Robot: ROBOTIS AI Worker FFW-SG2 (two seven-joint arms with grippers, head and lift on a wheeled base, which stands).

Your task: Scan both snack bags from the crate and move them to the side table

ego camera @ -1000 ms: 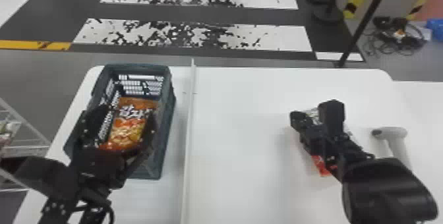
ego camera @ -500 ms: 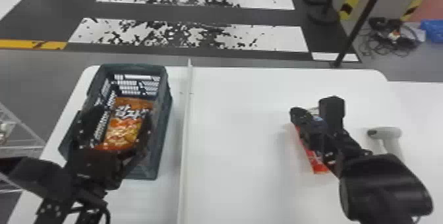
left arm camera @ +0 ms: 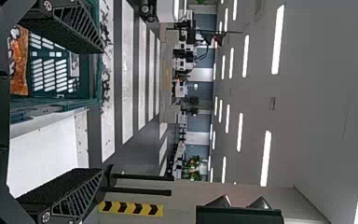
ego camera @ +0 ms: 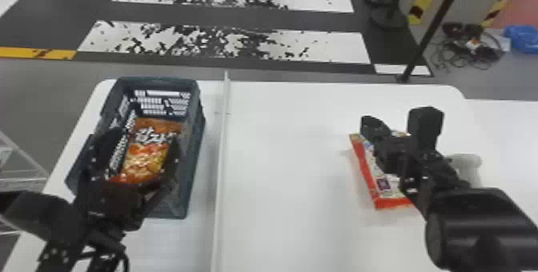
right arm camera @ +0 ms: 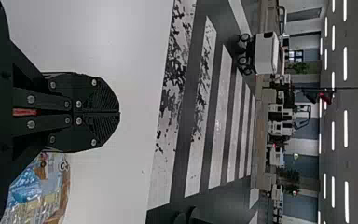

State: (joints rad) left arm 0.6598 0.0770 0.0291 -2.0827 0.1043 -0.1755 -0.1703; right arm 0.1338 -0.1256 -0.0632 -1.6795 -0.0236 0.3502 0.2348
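In the head view, my left gripper (ego camera: 144, 138) is open over the dark crate (ego camera: 191, 139), where an orange snack bag (ego camera: 146, 151) lies. The left wrist view has the left gripper (left arm camera: 100, 111) with its fingers wide apart, and part of the orange bag (left arm camera: 19, 63) inside the crate (left arm camera: 56, 105). On the right part of the white table, my right gripper (ego camera: 374, 125) stands over a red-edged snack bag (ego camera: 364, 163), which its arm partly hides. The right gripper (right arm camera: 120, 112) has its fingertips together, with the bag (right arm camera: 37, 191) off to one side.
A thin white divider (ego camera: 221, 151) runs along the table between the crate and the red-edged bag. Beside the right arm lies a white hand-held scanner (ego camera: 467, 165), partly covered by it. Black posts (ego camera: 434, 31) stand on the floor beyond the table.
My right gripper has risen slightly. The red-edged bag has stayed in place, but more of it shows. The left gripper remains open over the crate.
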